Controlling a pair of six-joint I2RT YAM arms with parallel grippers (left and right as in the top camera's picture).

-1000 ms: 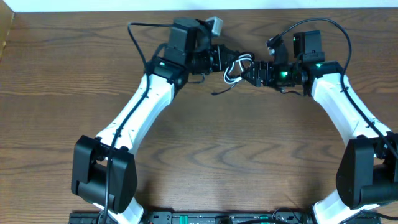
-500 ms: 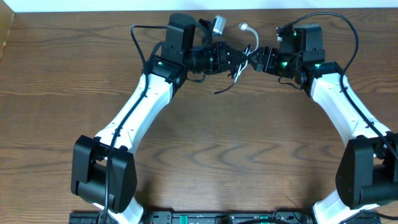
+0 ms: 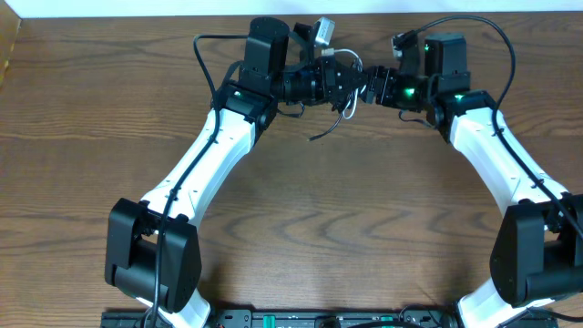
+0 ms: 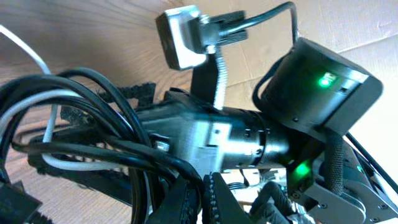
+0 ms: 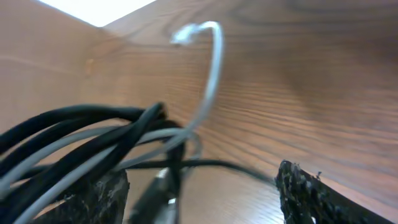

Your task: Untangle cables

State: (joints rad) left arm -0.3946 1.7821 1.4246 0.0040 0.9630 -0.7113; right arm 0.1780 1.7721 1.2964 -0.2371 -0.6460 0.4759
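Cables [image 5: 163, 140] sit in a small black-and-white snarl at the left fingers [image 3: 346, 78], which are pressed together and, as far as you can judge, pinching the loops. A loose black tail [image 3: 322, 132] trails on the near side of those fingers towards the worktop [image 3: 291, 210]. Just past the left fingers and facing them, the right fingers [image 5: 311, 193] stand spread with the strands lying between them, unsqueezed. Expect thin, light, limp cord that slips and springs back, so take one strand close to the left fingers, or the free white end [image 5: 216, 68], never the whole bundle.
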